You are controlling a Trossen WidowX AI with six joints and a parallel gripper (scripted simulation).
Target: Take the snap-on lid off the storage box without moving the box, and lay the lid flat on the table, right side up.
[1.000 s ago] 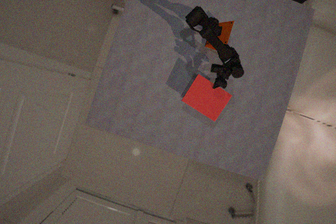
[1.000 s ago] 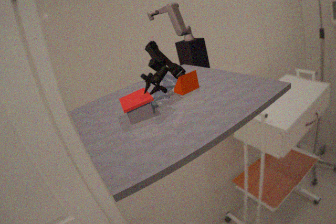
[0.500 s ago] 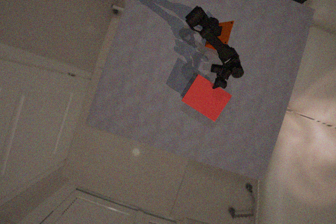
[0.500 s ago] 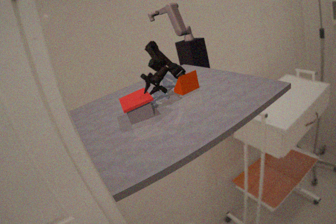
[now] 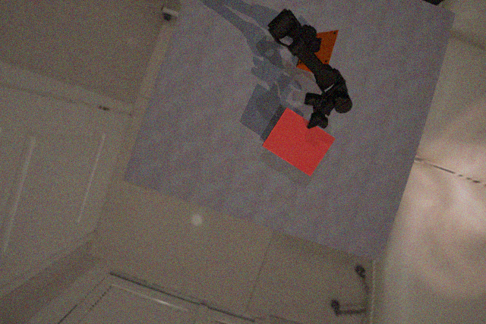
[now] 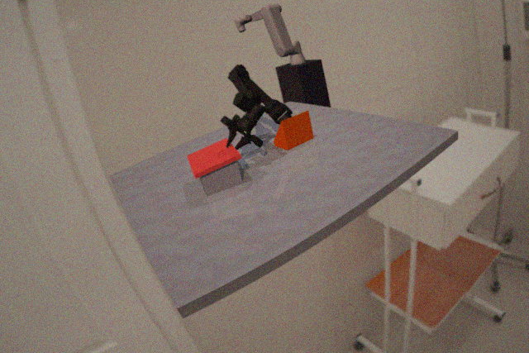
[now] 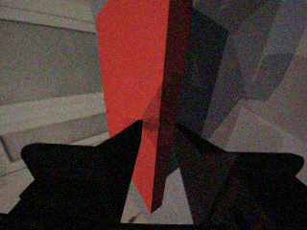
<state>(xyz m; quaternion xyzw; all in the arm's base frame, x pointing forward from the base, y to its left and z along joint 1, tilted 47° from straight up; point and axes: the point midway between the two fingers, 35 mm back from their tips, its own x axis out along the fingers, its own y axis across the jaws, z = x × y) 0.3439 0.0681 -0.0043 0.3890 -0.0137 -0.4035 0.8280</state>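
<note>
Well, from above, the red lid [image 5: 298, 142] [image 6: 213, 156] [image 7: 131, 62] sits over the box, around the middle of the desk [image 5: 219, 155] [image 6: 298, 195], well in from every edge. The black jaws [image 5: 317, 122] [image 6: 235, 144] reach its rim on the arm's side.
From the side, I see the lid on top of the grey box [image 6: 221, 178], with the orange wedge [image 6: 294, 131] nearer the desk's far corner.
From the wrist, the jaws are closed partway, clamped on the lid's edge, one finger on each side.

lid [image 5: 298, 142] [image 6: 212, 158] [image 7: 129, 67]: smooth, matt, plastic-looking | tabletop [image 5: 203, 148] [image 6: 273, 212]: matt, mottled
</note>
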